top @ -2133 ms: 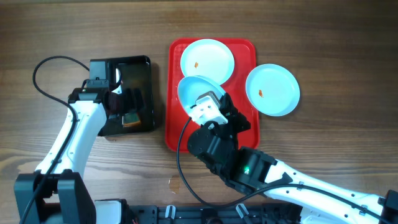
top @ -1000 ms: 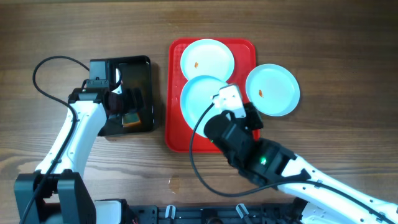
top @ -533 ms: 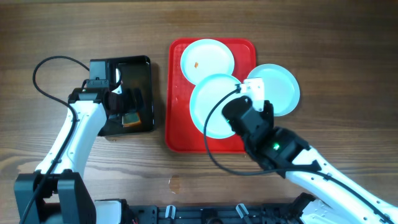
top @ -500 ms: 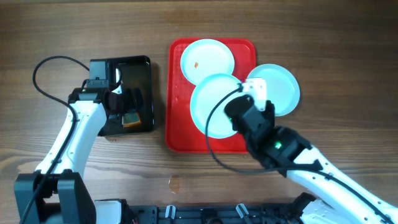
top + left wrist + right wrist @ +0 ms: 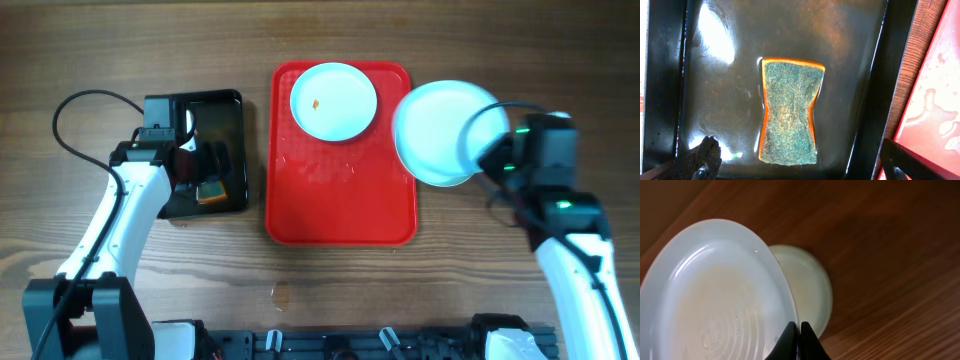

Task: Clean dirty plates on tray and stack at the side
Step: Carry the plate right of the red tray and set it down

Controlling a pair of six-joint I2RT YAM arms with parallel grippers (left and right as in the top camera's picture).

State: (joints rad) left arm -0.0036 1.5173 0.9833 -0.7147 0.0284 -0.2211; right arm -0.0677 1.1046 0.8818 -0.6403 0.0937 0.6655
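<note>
At the bottom edge of the right wrist view, the right gripper (image 5: 800, 337) has its two dark fingers pressed together on the rim of the held plate (image 5: 715, 300), pinching it. This pale plate fills the left half of that view, with faint rings and a few drops on its face. Just behind it, toward the centre right, the second plate (image 5: 810, 287) lies flat on the wooden table (image 5: 890, 240), partly covered by the held one. Whether the two plates touch cannot be told.

At the bottom of the left wrist view, the left gripper (image 5: 802, 162) has its fingers spread wide apart, one in the lower left corner and one in the lower right, holding nothing. Between and beyond them, a sponge (image 5: 790, 110) lies green scouring side up, with an orange edge, on the wet floor of the black tray (image 5: 875, 75).

From overhead, the left arm reaches up the left side of the frame to the black tray, while the right arm comes up the right side. The red tray (image 5: 340, 210) sits in the centre, its lower part bare and wet. The held plate hangs just past its upper right edge, off the tray. Farthest up, at the top of the red tray, the third plate (image 5: 333, 100) lies flat with an orange speck (image 5: 316, 103) left of its centre.
</note>
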